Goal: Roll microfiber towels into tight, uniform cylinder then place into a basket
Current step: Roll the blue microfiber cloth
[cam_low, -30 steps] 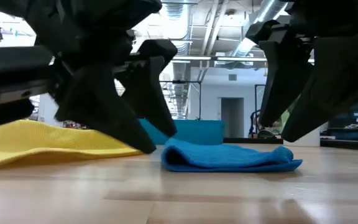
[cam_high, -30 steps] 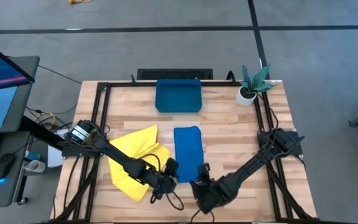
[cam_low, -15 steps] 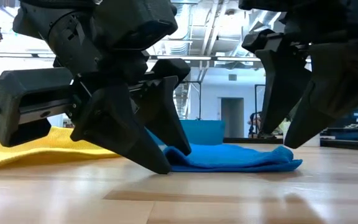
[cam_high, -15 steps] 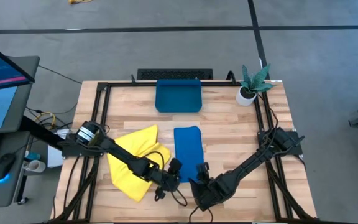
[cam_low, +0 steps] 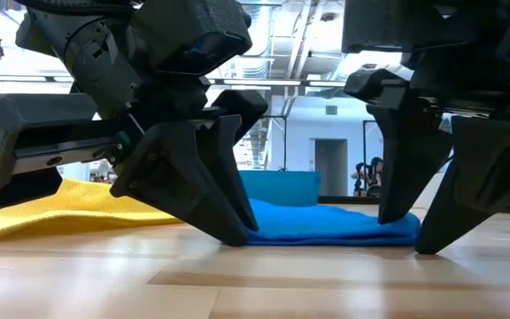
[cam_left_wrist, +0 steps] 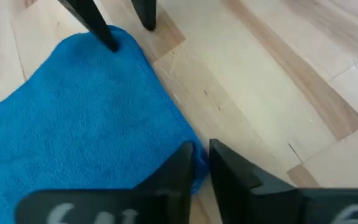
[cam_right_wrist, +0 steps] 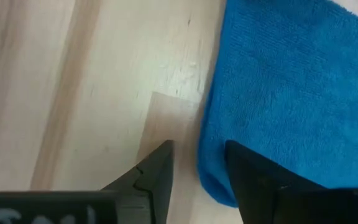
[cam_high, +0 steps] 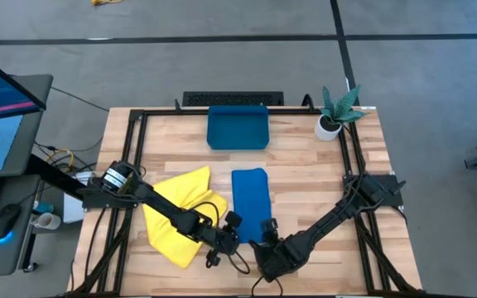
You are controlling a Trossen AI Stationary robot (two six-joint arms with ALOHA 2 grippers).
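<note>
Two grippers of mine sit at the near end of the folded blue towel [cam_high: 250,202]. My left gripper [cam_left_wrist: 199,163] has its fingers nearly together, pinching that end's corner. My right gripper [cam_right_wrist: 197,163] stands open astride the other corner. I judge the cloth soft, light and floppy, best taken by both near corners. Beside it lies the crumpled yellow towel [cam_high: 180,210]. Farther off wait the basket [cam_high: 238,128] and a potted plant [cam_high: 334,111], neither in the way.
</note>
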